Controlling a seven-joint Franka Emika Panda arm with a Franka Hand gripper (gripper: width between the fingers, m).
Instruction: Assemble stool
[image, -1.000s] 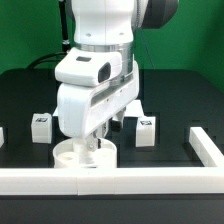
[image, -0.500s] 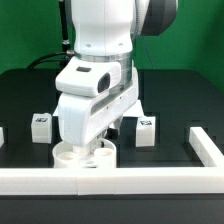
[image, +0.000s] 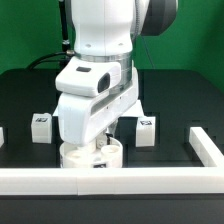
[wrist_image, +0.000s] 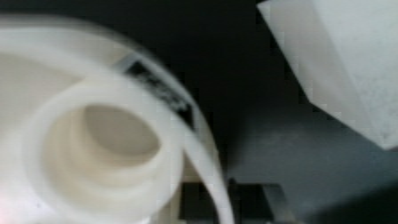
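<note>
While the seat (image: 89, 156) is still lying flat, just behind the front border bar (image: 150, 181), the gripper (wrist_image: 228, 203) appears to pinch its rim between its jaws; though a loose leg (image: 146, 130) is waiting near, I'd guess sliding the seat to the right comes next.

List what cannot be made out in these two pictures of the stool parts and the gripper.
- Gripper: exterior view; the arm covers its fingers, so open or shut cannot be told.
- Seat: exterior view; the arm hides its back part.
- White block: wrist view; blurred, cut off by the edge.
- Leg at the exterior view's left: its tag is too small to read.
</note>
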